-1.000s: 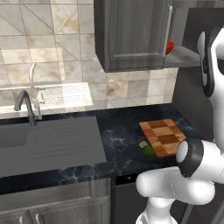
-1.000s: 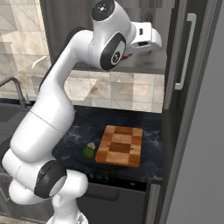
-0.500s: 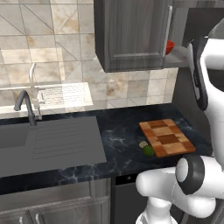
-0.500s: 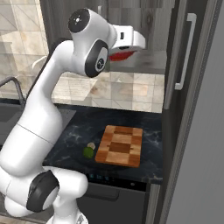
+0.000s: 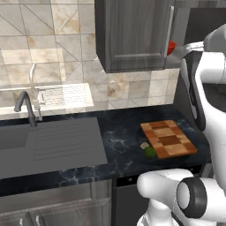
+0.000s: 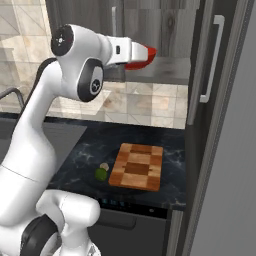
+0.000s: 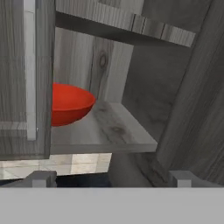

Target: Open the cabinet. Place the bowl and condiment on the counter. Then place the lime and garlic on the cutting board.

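One cabinet [image 5: 132, 35] hung on the wall, dark grey wood grain. Two doors counted: the left one closed with one long silver bar handle [image 5: 169, 31], the right one [image 6: 197, 65] swung open, its own bar handle [image 6: 211, 60] facing out in the right base view.

One bowl [image 7: 70, 103], red and glossy, sat on the cabinet's bottom board [image 7: 109, 129], partly hidden behind the edge of the closed door in the hand view. Nothing else could be made out on that board. One shelf [image 7: 127, 28] ran above the bowl; what lay on it could not be seen from below.

One gripper [image 7: 111, 178], raised level with the open compartment, fingers [image 7: 43, 178] spread wide and holding nothing. The bowl sat ahead of it and off to one side, not touched.

One counter [image 5: 123, 137], black with pale veins. On it, one cutting board [image 5: 167, 139], checkered brown, bare on top. One lime [image 5: 150, 152] sat on the counter just off the board's near left corner. One garlic bulb [image 5: 144, 145] sat right beside the lime, also off the board.

One grey sink [image 5: 48, 143] with drainboard lay left of the board, well apart, with one dark faucet [image 5: 25, 108] behind it.
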